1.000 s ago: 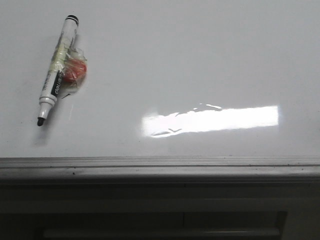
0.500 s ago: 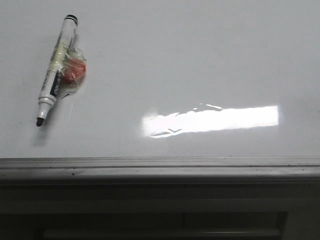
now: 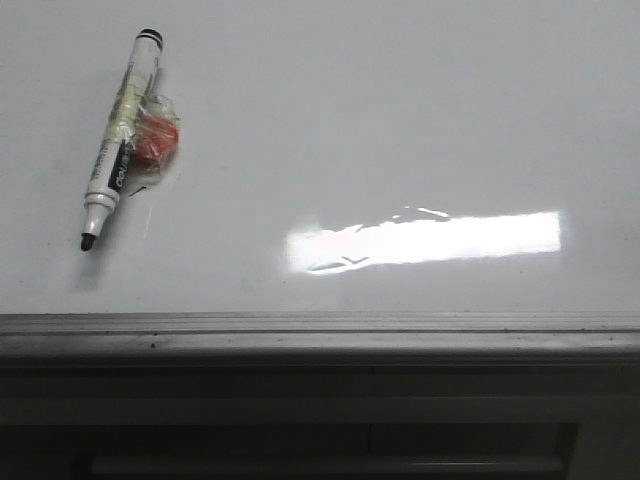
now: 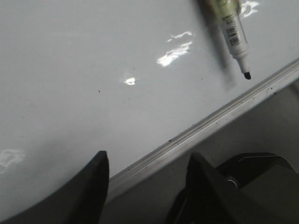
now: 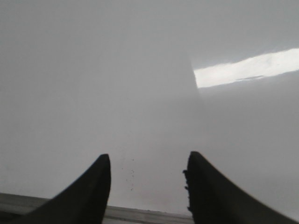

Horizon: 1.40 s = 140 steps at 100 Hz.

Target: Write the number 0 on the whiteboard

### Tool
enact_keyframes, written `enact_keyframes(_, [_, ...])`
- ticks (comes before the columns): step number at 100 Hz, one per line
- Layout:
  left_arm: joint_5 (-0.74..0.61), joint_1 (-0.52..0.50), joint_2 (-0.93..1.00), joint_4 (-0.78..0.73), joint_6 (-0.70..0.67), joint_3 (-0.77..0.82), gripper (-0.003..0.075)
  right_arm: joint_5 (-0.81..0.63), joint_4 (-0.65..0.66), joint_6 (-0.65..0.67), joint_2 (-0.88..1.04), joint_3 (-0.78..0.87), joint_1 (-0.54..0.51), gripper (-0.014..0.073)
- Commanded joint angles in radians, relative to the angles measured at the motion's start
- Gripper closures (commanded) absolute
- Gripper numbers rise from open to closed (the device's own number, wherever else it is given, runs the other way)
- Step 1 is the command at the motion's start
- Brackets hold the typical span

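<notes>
The whiteboard (image 3: pixel 380 120) is glossy white and fills the front view, with a grey metal edge rail (image 3: pixel 320 335) along its near side. No number 0 shows on it in any view. An uncapped black-tipped marker (image 3: pixel 119 140) with a red lump taped to it lies on the board at the far left, tip toward the rail; it also shows in the left wrist view (image 4: pixel 231 35). My left gripper (image 4: pixel 147 161) is open and empty over the edge rail (image 4: pixel 201 128). My right gripper (image 5: pixel 147 163) is open and empty over bare board (image 5: pixel 140 93). Neither gripper shows in the front view.
A bright strip of reflected light (image 3: pixel 425 241) lies on the board right of centre. Below the rail is a dark table front (image 3: pixel 320 420). A few tiny black specks (image 5: pixel 131 172) mark the board between the right fingers.
The marker sits slightly further right in the front view than before; the whole view has shifted a little. Nothing was picked up or let go.
</notes>
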<state>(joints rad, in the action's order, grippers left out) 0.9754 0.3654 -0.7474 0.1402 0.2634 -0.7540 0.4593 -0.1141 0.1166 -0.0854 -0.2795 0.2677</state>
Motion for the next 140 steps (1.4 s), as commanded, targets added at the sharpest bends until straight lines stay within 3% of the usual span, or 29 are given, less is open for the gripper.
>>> enact_keyframes(1, [-0.068,0.056,-0.060,0.024,-0.139,-0.066,0.0384,-0.014,-0.004,-0.061,-0.055,-0.079,-0.005,0.0226])
enact_keyframes(17, [-0.290,0.131,-0.115,0.275,-0.148,-0.067,0.0384,0.047,-0.004,-0.068,-0.120,-0.179,-0.005,0.0224])
enact_keyframes(64, [-0.370,0.180,-0.401,0.288,-0.177,-0.067,0.0392,0.026,-0.004,-0.068,-0.143,-0.232,-0.005,0.0224])
enact_keyframes(73, [-0.361,0.180,-0.429,0.288,-0.177,-0.067,0.0463,0.026,-0.004,-0.068,-0.143,-0.232,-0.005,0.0224])
enact_keyframes(87, [-0.361,0.180,-0.447,0.288,-0.175,-0.067,0.0678,0.059,-0.029,-0.136,-0.145,-0.258,-0.005,0.0224])
enact_keyframes(91, [-0.361,0.180,-0.447,0.288,-0.168,-0.067,0.0743,0.066,-0.059,-0.184,-0.147,-0.274,-0.005,0.0224])
enact_keyframes(101, [-0.341,0.184,-0.440,0.288,-0.116,-0.074,0.0740,0.076,-0.250,-0.394,-0.173,-0.327,-0.005,0.0224])
enact_keyframes(107, [-0.327,0.202,-0.424,0.288,-0.045,-0.083,0.0740,0.118,-0.389,-0.594,-0.213,-0.369,-0.005,0.0224])
enact_keyframes(127, [-0.293,0.361,-0.323,0.286,0.412,-0.133,0.0740,0.308,-0.817,-1.167,-0.424,-0.474,-0.005,0.0224])
enact_keyframes(140, [-0.289,0.458,-0.255,0.277,0.625,-0.140,0.0740,0.331,-0.907,-1.287,-0.535,-0.506,0.058,0.0224])
